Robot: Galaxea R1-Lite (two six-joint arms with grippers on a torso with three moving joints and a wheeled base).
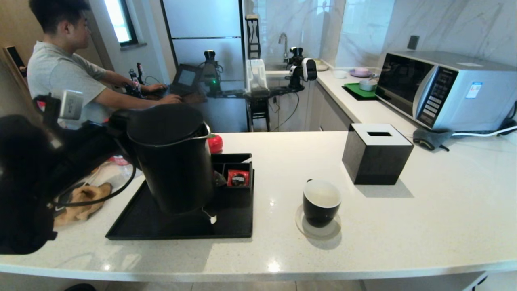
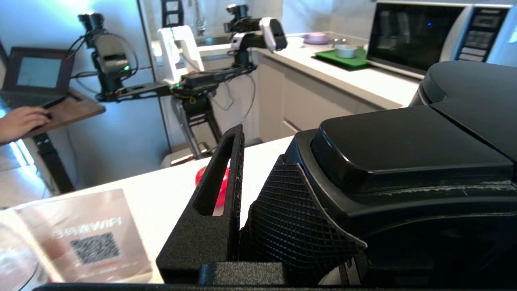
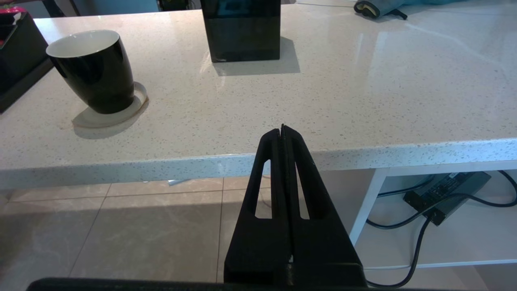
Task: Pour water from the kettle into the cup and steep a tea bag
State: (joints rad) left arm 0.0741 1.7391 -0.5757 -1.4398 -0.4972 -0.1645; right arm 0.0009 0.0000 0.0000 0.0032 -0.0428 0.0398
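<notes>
The tall black kettle (image 1: 173,161) stands over the black tray (image 1: 133,226) at the left; whether its bottom touches the tray I cannot tell. My left gripper (image 2: 261,141) is at the kettle's handle (image 2: 404,153). Its ribbed pad (image 2: 291,218) lies against the handle and only a thin wedge of counter shows between the fingers. The black cup (image 1: 322,202) (image 3: 95,72), white inside, sits on a coaster mid-counter. The greyish tea bag (image 1: 219,179) peeks out beside the kettle, its white tag (image 1: 213,219) on the tray. My right gripper (image 3: 282,127) is shut and empty, in front of the counter's edge.
A black organizer holding a red sachet (image 1: 237,178) sits on the tray. A black tissue box (image 1: 375,153) stands behind the cup, and a microwave (image 1: 444,89) at the back right. A round red object (image 1: 215,143) is behind the kettle. A cloth (image 1: 80,198) and a WiFi sign (image 2: 89,238) lie left.
</notes>
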